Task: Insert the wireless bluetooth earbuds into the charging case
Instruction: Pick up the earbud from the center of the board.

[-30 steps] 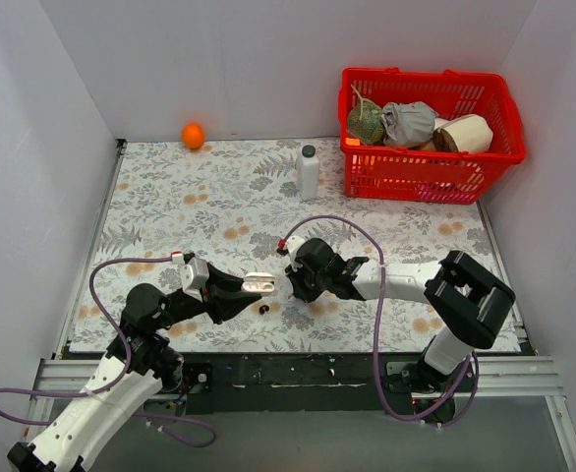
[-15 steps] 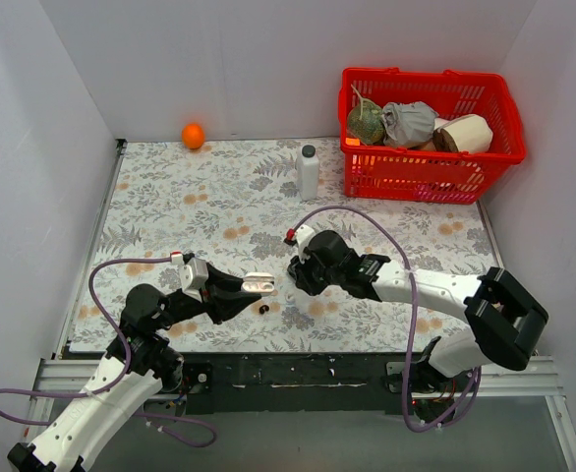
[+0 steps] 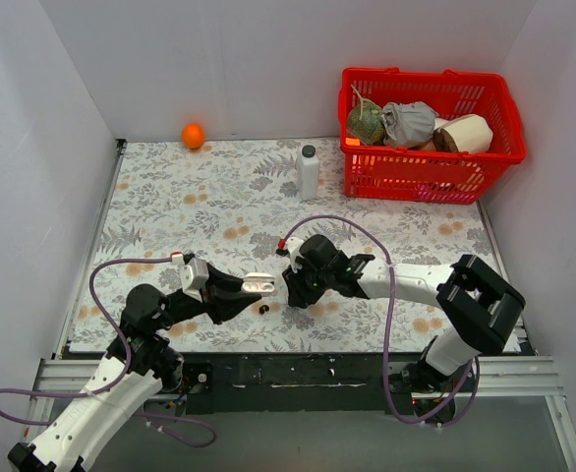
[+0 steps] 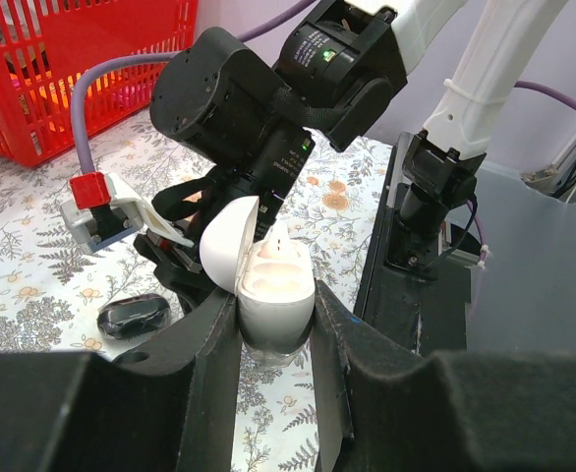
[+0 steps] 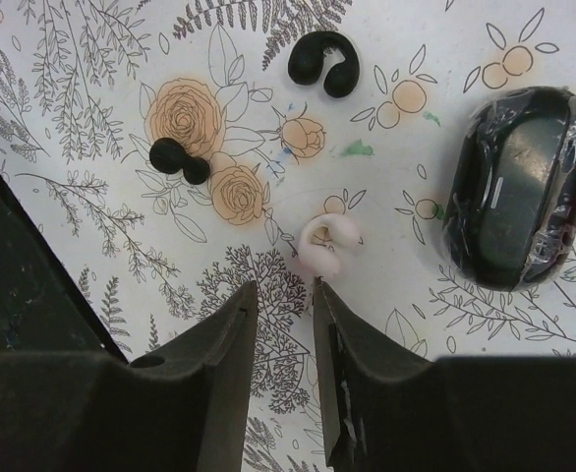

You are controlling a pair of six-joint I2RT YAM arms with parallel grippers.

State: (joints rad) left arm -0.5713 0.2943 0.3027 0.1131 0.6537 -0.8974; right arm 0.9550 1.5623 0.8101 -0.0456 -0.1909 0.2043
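Two glossy blk buds (image 5: 323, 64), curled whitish bud (image 5: 327, 243)

arms (image 3: 411, 282): white links, black joints | cables (image 3: 121, 262): purple | clips (image 4: 86, 187): red

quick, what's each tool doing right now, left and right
Left tool: closed on the open white pebble-shaped charging case.
Right tool: slightly open, holding nothing, tips near the whitish curled earbud.
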